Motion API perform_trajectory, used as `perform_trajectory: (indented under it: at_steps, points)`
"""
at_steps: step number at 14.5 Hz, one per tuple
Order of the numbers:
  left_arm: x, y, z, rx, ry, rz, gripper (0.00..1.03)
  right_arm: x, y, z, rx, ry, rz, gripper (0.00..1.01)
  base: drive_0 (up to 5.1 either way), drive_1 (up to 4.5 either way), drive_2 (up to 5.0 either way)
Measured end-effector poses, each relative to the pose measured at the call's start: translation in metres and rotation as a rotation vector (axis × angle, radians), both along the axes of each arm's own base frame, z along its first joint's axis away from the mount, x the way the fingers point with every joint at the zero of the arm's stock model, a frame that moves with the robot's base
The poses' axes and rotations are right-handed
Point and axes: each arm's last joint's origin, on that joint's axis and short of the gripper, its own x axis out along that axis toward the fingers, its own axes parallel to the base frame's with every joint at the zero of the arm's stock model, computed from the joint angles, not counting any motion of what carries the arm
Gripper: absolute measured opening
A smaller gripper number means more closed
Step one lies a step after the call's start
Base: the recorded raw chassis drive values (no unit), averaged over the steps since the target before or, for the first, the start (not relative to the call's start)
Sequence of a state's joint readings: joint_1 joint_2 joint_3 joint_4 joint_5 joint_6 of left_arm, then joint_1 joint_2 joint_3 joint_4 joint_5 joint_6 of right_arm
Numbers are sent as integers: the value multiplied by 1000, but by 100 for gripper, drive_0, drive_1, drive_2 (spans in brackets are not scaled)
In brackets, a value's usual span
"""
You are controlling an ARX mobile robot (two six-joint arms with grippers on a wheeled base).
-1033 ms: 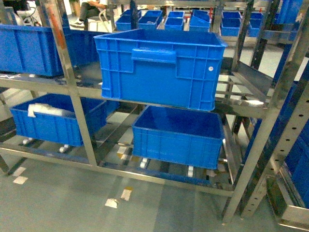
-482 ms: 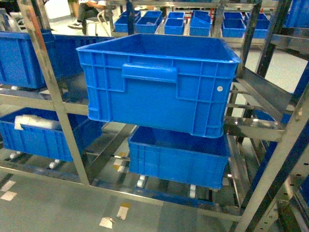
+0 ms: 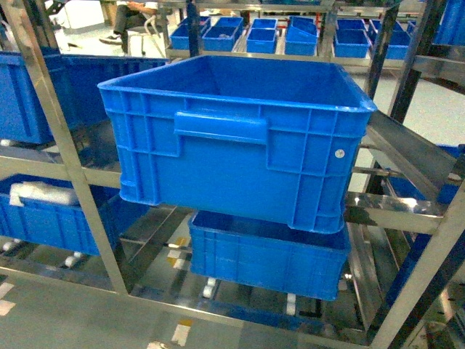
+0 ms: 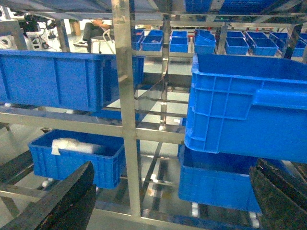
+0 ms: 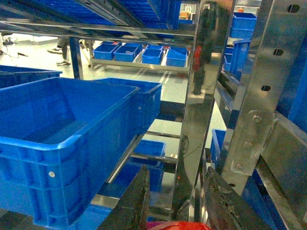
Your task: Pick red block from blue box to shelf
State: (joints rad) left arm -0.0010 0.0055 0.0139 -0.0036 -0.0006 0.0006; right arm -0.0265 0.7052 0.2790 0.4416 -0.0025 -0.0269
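Right hand (image 5: 175, 211) gripping red block (image 5: 177, 225) — beside shelf (image 5: 201, 96) upright

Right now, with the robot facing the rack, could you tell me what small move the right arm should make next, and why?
Probably ease the right gripper to its left. It appears to hold the red block, a steel upright stands straight ahead of it, and the open top of the blue crate lies to the left.

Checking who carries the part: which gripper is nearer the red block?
Right. The red block sits between the jaws of the right gripper, at the bottom edge of its wrist view. The left gripper hangs open facing the shelf, no block near it.
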Motion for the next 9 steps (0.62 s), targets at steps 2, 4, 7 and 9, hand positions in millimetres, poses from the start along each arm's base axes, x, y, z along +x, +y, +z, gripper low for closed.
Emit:
perform_trajectory:
  at_steps: [2, 4, 7, 9]
  points:
    - [0, 0, 0, 0, 2, 0, 98, 0, 0, 0, 0, 3, 0, 28, 0, 0, 0]
    - [0, 0, 0, 0, 0, 0, 98, 0, 0, 0, 0, -1, 0, 28, 0, 0, 0]
    - [0, 0, 0, 0, 0, -1, 98, 0, 0, 0, 0, 1, -2, 28, 145, 145, 145]
    - [0, 0, 0, 0, 0, 5, 98, 0, 0, 0, 0, -1, 6, 28, 27, 27, 27]
